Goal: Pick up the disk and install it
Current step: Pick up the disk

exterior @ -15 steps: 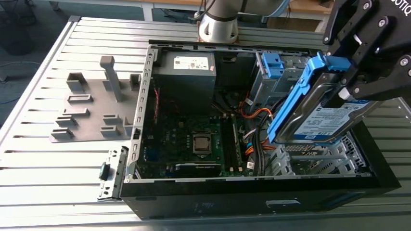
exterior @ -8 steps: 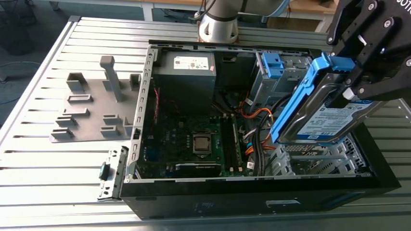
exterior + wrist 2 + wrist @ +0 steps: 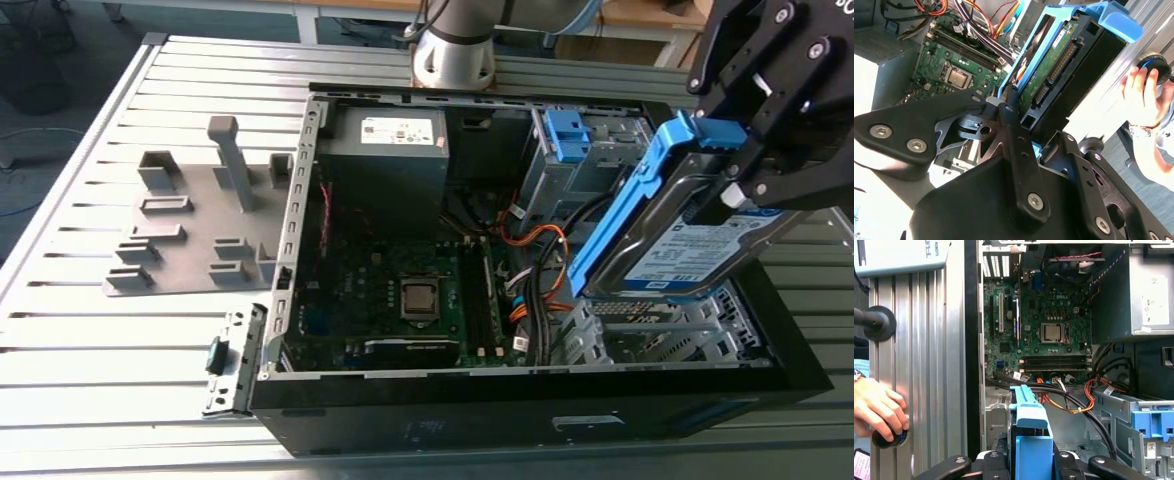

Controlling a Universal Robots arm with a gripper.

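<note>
The gripper (image 3: 734,160) clamped the upper end of the disk (image 3: 683,245), a silver hard drive with a blue-and-white label in a bright blue plastic bracket, tilted just above the metal drive cage (image 3: 667,335) inside the open computer case (image 3: 467,415).

1. White sticker (image 3: 400,128) on top of the power supply (image 3: 387,175): rows of dark print, none I can make out.
2. Blue-and-white label (image 3: 683,252) on the tilted disk (image 3: 741,228): dark print blocks, not legible.
3. First wrist view, pale grey box (image 3: 899,255): dark lettering running sideways along its end.
4. Motherboard (image 3: 1004,355): small white lettering (image 3: 1054,299) above the processor socket.
</note>
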